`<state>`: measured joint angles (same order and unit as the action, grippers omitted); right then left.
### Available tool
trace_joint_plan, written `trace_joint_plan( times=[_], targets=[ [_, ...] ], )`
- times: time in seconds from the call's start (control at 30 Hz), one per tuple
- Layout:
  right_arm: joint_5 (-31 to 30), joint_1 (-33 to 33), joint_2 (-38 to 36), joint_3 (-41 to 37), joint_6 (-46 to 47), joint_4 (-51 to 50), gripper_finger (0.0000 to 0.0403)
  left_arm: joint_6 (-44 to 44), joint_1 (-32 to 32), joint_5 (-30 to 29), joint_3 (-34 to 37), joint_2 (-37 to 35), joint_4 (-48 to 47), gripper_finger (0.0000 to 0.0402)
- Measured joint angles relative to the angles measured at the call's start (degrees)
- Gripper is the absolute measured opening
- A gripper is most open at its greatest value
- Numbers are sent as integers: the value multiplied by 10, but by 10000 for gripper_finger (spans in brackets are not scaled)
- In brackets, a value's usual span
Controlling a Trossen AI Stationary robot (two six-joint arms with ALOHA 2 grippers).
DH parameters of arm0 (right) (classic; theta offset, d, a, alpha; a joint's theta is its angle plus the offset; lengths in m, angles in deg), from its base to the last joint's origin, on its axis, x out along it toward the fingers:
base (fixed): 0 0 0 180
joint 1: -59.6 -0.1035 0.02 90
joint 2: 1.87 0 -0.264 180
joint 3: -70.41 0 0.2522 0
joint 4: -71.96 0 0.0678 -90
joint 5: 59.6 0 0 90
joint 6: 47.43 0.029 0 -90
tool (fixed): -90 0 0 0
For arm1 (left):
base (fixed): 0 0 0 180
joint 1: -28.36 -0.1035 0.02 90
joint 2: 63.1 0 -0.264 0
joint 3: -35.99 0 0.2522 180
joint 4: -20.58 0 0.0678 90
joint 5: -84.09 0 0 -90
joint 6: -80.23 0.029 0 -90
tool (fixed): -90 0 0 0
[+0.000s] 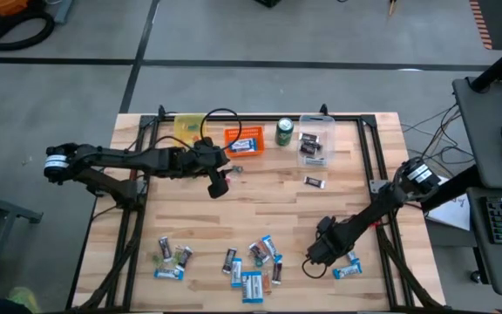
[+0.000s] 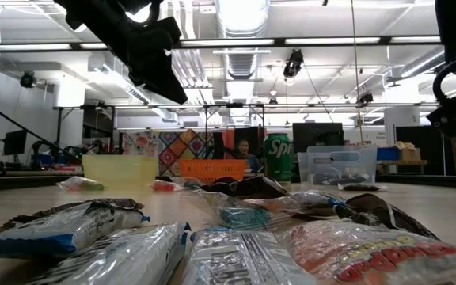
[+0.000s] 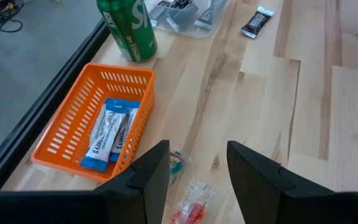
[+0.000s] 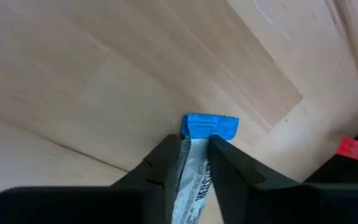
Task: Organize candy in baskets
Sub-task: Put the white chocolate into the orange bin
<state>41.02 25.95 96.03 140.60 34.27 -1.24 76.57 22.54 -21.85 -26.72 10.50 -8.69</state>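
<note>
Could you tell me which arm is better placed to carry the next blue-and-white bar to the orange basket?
The right: its gripper already has its jaws around a blue-and-white bar. The left gripper hovers open by the orange basket, holding nothing.

Along the table's (image 1: 190,218) twelve o'clock edge stand a yellow bin (image 1: 186,128), orange basket (image 1: 243,139), soda can (image 1: 284,132) and clear bin (image 1: 315,139), running nine to three. Two bars (image 3: 109,132) lie in the orange basket. Wrapped candies (image 1: 249,266) scatter along six o'clock.
</note>
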Motion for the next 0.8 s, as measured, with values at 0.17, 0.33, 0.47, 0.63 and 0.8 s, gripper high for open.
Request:
trace_joint_plan(
  times=[0.17, 0.33, 0.47, 0.63, 0.8],
  targets=[
    [-16, 0, -2, -1, -15, -2, 15, 0, 0, 0, 0, 0, 0, 144],
    [-52, 0, -23, -1, -25, -29, 10, -7, 0, 0, 0, 0, 4, 144],
    [-100, 13, -72, 4, -43, -22, 9, -15, 0, 0, 0, 0, 9, 144],
    [-263, 62, -145, 4, -135, 55, 8, -16, 0, 5, 0, 0, 28, 144],
    [-421, 135, -193, 1, -346, 215, 8, -19, 1, 5, 0, 0, 37, 144]
  ],
)
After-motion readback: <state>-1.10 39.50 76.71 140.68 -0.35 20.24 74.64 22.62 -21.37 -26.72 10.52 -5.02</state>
